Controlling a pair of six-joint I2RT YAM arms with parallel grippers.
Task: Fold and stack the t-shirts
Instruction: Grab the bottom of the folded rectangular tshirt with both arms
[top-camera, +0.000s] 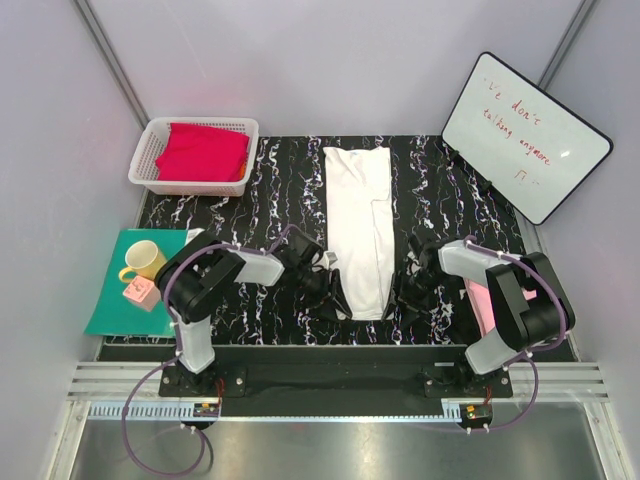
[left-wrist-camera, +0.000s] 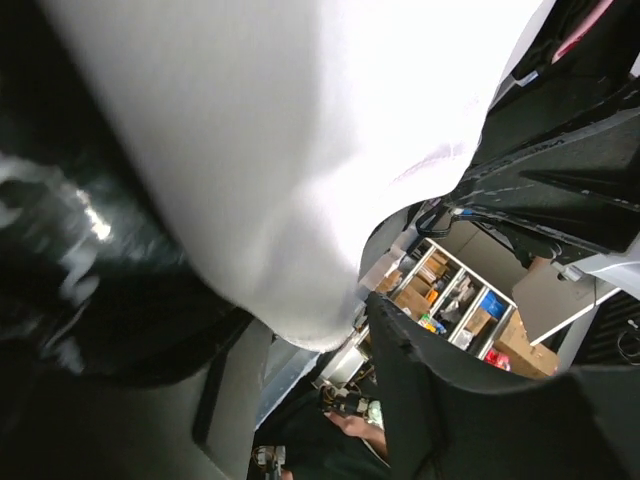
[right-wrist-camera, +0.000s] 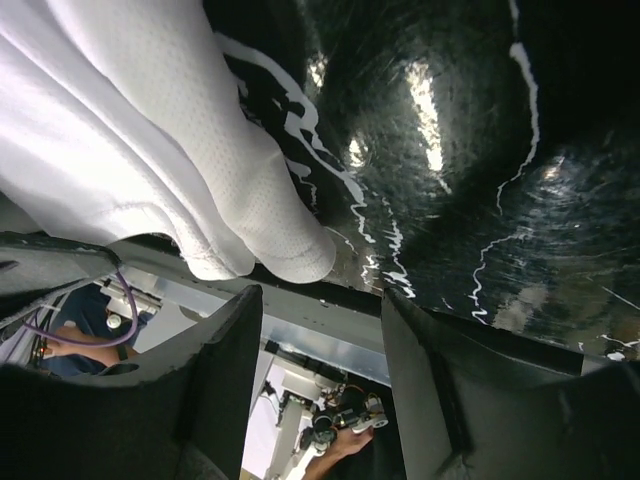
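Left claw (top-camera: 337, 293), perhaps gripping, and parted right claw (right-wrist-camera: 320, 305) flank the white t-shirt (top-camera: 360, 215).

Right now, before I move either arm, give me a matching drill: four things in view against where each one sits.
Things:
1. white shirt
2. red shirt
3. mug
4. whiteboard

Places:
A. on the mat
B. laid out in a long strip mid-table
C. in the basket
D. propped at the far right

Pairs: 1-B, 2-C, 3-A, 4-D
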